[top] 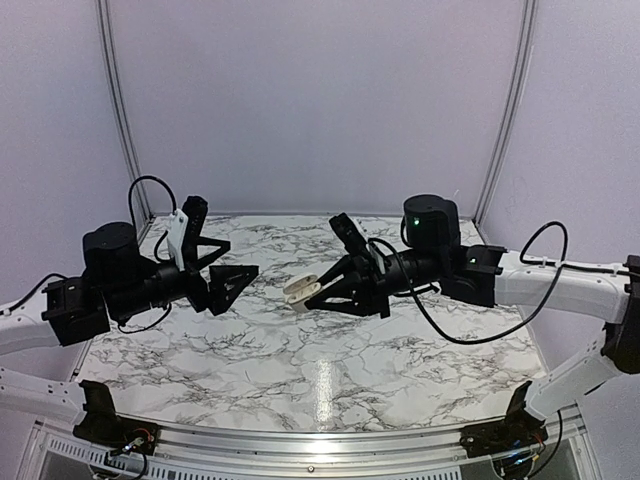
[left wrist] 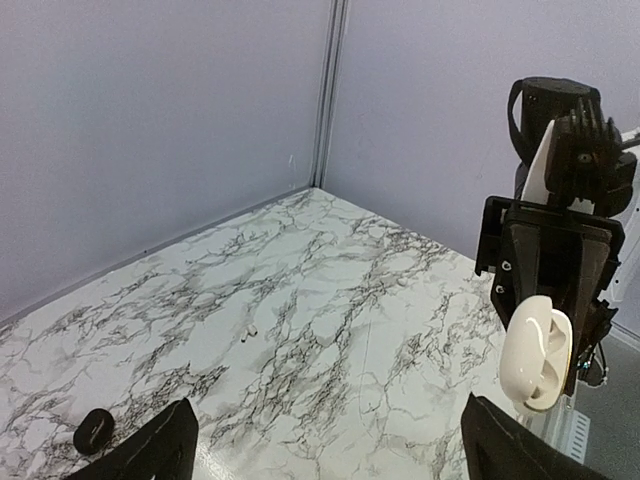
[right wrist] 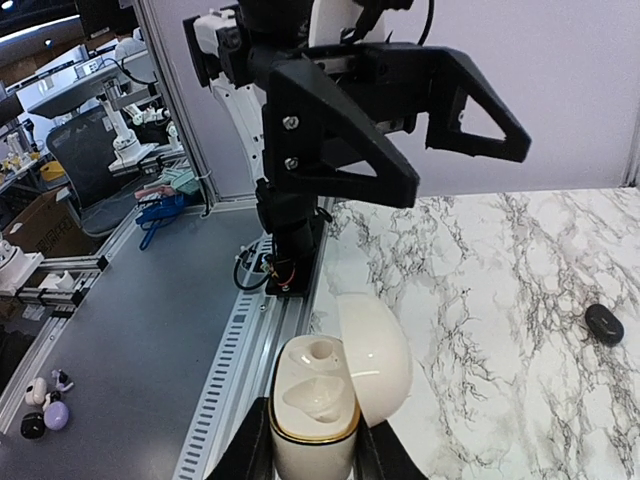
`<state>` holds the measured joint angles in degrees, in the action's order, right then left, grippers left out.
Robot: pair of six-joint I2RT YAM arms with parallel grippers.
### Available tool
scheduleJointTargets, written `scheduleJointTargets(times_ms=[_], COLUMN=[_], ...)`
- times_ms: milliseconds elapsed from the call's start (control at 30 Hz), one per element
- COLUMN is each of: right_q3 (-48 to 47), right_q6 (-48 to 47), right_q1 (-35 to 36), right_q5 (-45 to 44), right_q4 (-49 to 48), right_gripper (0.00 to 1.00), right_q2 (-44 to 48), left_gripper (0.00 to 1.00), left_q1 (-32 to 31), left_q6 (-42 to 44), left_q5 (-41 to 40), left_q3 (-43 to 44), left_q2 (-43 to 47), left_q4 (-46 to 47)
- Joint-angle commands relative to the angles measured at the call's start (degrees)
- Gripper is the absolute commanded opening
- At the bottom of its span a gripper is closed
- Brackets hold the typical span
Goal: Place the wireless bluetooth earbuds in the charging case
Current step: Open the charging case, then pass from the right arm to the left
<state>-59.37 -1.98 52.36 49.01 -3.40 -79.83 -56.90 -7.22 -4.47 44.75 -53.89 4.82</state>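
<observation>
The marble-patterned table (top: pixel 300 370) is closed in at the back and on both sides by plain pale walls (top: pixel 320 100), which are joined at the corners by slim metal posts (top: pixel 120 110). A slotted metal rail (right wrist: pixel 235 350) is seen along its near edge. Open room is seen between the arms and the back wall, and again between them and the near edge. Both arms are held above the surface and pointed toward each other near the middle.

On the left, the left gripper (top: pixel 243 256) is seen released. Its matte black fingers, shaped as hollow triangular frames, are spread wide with nothing between them. A small, dark, rounded lump is seen lying on the table on that gripper's side, well apart from the case. Its finer shape cannot be told.

Further right, the case (right wrist: pixel 320 400) is held off the table in the gap between the two grippers, apart from the left fingers. It is glossy white and pebble-rounded, and its hinged lid is swung open. A thin gold rim is seen round the mouth, with smooth moulded hollows inside. Its lower body is clenched between the black fingers of the right gripper (top: pixel 314 293), and the open mouth is turned up and toward the near edge.
</observation>
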Motion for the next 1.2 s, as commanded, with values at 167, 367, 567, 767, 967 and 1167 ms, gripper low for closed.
scheduleJointTargets(times_ms=[167, 367, 567, 767, 967, 1167], right_q3=[-0.24, -0.56, -1.0, -1.09, -1.18, -0.94], right_q6=[6.35, 11.12, 13.51, 15.12, 16.55, 16.92], right_q1=[-1.36, -1.21, -0.19, 0.93, 1.59, 1.95], right_q5=[0.63, 0.67, 0.02, -1.0, -1.35, -2.7], right_q4=[-16.59, -27.31, -32.82, -35.94, -37.96, -39.51], right_gripper=[0.0, 0.0, 0.0, 0.0, 0.0, 0.0], right_q2=[2.33, 0.83, -1.31, -2.55, -3.35, -3.65], left_gripper=[0.97, 0.87, 0.74, 0.65, 0.56, 0.5], left_q1=[0.48, 0.3, -0.3, -1.13, -1.71, -2.21], left_q6=[6.27, 9.12, 9.22, 8.7, 8.16, 7.58], left_q5=[10.44, 22.28, 23.56, 24.67, 24.79, 24.95], left_q3=[-5.72, -3.89, -2.67, -1.77, -0.66, -0.1], left_q2=[4.19, 0.81, -1.33, -3.28, -5.17, -6.59], left_q4=[12.08, 15.5, 21.47, 26.46, 28.19, 29.5])
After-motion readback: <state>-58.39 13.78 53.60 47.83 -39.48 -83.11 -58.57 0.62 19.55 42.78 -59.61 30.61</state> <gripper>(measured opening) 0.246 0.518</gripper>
